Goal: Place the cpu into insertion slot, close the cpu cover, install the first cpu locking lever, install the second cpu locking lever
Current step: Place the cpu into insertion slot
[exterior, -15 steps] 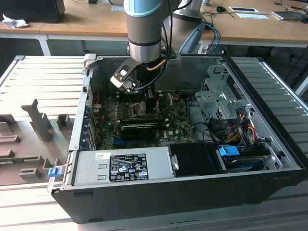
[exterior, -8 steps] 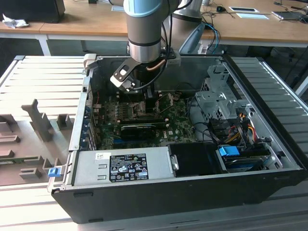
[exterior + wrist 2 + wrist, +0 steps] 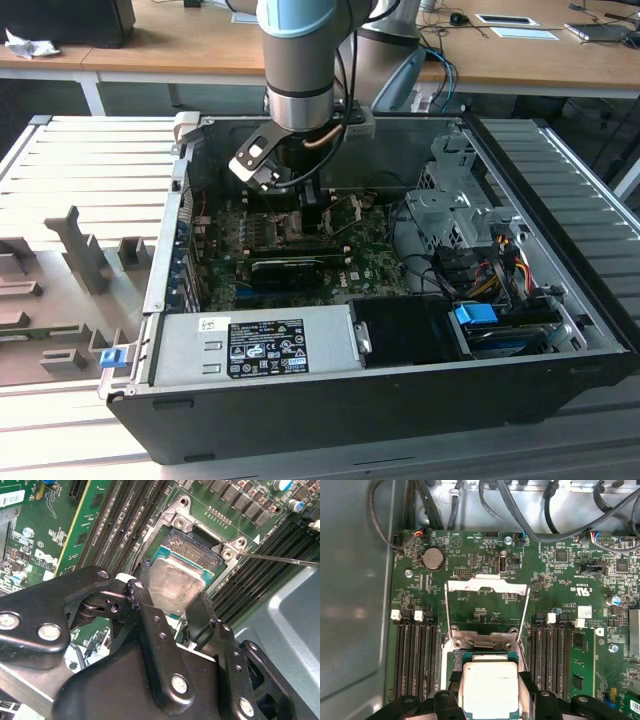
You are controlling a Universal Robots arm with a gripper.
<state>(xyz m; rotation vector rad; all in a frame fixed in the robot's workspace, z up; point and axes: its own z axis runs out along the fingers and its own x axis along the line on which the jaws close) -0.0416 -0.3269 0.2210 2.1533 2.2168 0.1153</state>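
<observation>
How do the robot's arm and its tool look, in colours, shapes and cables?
The arm is a silver-grey metal cylinder with a light blue cap and a dark ring lower down. A black cable runs along it, and a copper-coloured cable loops beneath. The tool has black jointed metal links with round silver screw heads.

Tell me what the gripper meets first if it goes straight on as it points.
Probably the open socket: the gripper holds the cpu over it, though depth is unclear.
</observation>
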